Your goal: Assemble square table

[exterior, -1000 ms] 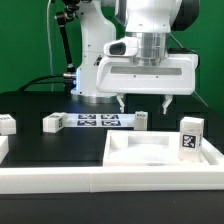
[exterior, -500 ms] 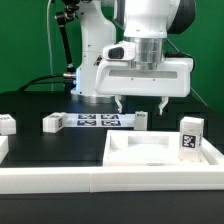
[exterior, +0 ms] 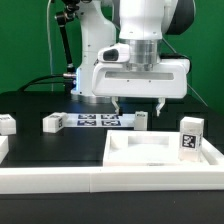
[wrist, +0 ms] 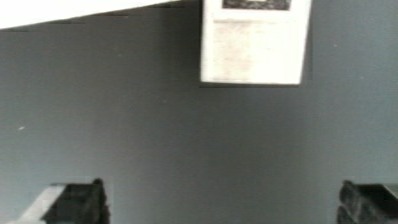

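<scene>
The square table's top (exterior: 160, 153), a white tray with a raised rim, lies at the front on the exterior view's right. One tagged white leg (exterior: 190, 135) stands upright at its right rim. Another leg (exterior: 141, 119) lies on the black surface behind the tray, and two more legs (exterior: 52, 122) (exterior: 7, 124) lie toward the left. My gripper (exterior: 141, 104) hangs open short of the leg behind the tray, holding nothing. In the wrist view that leg (wrist: 251, 45) lies ahead of my open gripper (wrist: 221, 205), with only black surface between the fingertips (wrist: 71, 205).
The marker board (exterior: 98, 121) lies flat between the two middle legs; its edge (wrist: 98, 8) shows in the wrist view. A long white rail (exterior: 90, 180) borders the front of the black surface. The robot's base (exterior: 95, 60) stands behind.
My gripper has shifted slightly toward the exterior view's left and a little lower, still open. No part has moved.
</scene>
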### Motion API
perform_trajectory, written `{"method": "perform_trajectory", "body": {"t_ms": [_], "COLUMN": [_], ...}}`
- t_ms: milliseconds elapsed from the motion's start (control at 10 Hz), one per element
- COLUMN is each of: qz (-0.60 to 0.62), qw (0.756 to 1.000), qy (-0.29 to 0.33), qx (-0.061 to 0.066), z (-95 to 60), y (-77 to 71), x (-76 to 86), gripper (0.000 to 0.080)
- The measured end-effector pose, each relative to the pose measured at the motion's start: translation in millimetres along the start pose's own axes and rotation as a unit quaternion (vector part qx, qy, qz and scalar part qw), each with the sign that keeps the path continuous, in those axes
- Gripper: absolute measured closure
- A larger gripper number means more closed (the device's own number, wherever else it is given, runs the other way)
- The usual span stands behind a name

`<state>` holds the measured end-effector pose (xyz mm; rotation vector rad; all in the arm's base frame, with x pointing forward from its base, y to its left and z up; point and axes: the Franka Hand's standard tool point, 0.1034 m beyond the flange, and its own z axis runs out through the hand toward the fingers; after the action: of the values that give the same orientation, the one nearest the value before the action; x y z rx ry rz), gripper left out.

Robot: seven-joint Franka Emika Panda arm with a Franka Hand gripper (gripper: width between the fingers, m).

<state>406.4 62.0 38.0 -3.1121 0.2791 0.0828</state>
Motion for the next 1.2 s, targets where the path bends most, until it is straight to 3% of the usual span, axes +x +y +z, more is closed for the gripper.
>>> {"method": "perform_trajectory", "body": {"t_ms": [300, 1000, 1200], "qz": [0.004, -0.002, 0.000], "qw": [1.000, 0.967, 0.967], "qy": [-0.031, -0.255, -0.256], "qx": [0.000, -0.003, -0.003], "z": [0.8, 1.0, 3.2], "y": [-0.4, -8.0, -7.2], "x": [-4.1, -9.7, -5.2], "gripper": [0.0150, 0.0150, 0.0150]}}
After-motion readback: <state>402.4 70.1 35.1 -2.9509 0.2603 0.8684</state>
